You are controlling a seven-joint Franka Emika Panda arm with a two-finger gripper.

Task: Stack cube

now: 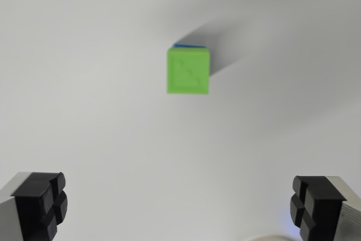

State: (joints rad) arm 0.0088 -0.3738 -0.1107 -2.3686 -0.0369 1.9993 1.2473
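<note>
One green cube (188,70) — blue sliver (188,44) behind

Plain white tabletop (84,83) fills view; soft diffuse light, grey shadows falling toward upper right.

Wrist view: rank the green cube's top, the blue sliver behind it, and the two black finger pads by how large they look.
1. Finger pads, alike; near the camera and cropped
2. Green cube
3. Blue sliver

Green cube (188,70) atop blue cube (189,44); pincer (179,207) open.
</note>
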